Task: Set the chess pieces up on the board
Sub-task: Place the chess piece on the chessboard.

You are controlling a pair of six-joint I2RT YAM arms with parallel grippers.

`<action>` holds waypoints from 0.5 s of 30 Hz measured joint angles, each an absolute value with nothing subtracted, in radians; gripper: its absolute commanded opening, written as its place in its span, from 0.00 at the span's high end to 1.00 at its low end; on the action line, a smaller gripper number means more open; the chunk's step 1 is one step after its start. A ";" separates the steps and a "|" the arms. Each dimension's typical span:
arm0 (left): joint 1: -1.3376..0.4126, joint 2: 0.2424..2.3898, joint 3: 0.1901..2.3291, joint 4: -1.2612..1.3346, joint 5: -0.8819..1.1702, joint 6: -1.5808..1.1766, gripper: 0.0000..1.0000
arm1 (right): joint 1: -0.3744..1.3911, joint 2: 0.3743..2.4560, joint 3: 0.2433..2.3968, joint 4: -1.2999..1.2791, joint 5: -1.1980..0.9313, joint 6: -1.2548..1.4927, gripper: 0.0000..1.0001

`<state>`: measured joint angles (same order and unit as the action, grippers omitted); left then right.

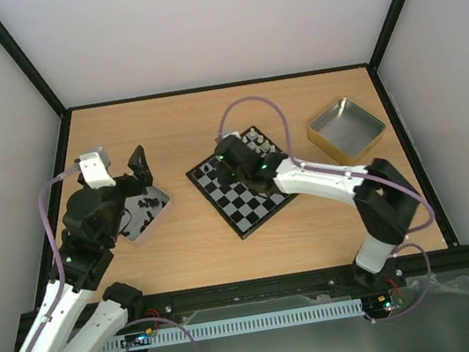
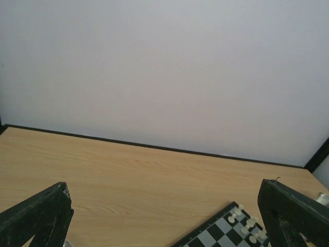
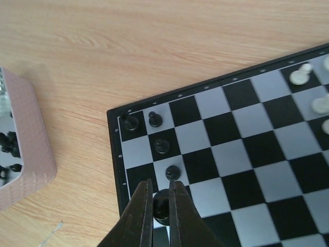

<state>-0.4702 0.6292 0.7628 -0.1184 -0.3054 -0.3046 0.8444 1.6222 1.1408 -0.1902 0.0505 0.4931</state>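
**Black piece (image 3: 161,207) pinched at the board's edge**

Tiny, light, hard and likely slick, it stands on an edge-file square of the board (image 3: 234,146), nipped between the right claw (image 3: 160,186). Best held low on the body, gently. The left claw (image 2: 164,206) hangs spread wide above the surface (image 2: 128,175).

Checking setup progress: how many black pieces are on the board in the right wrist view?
5 black pieces: one on the board's corner square, one beside it, two nearer the camera, one between the right gripper's fingers. More may hide beneath them.
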 measured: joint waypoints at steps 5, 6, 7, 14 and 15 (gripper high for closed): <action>-0.470 0.612 0.741 -0.095 -0.342 -0.294 0.00 | 0.912 1.765 1.224 -0.198 0.098 0.475 0.98; -0.470 0.612 0.738 -0.094 -0.345 -0.292 0.00 | 0.924 1.788 1.239 -0.201 0.105 0.472 0.98; -0.470 0.612 0.736 -0.094 -0.347 -0.291 0.01 | 0.932 1.806 1.252 -0.204 0.110 0.470 0.98; -0.464 0.614 0.733 -0.094 -0.353 -0.278 0.00 | 0.955 1.869 1.291 -0.213 0.118 0.455 0.98; -0.461 0.614 0.733 -0.094 -0.352 -0.277 0.00 | 0.955 1.876 1.294 -0.215 0.118 0.455 0.98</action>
<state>-0.4610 0.6140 0.7326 -0.0944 -0.3523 -0.2771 0.9554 1.8763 1.2942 -0.2150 0.1184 0.4545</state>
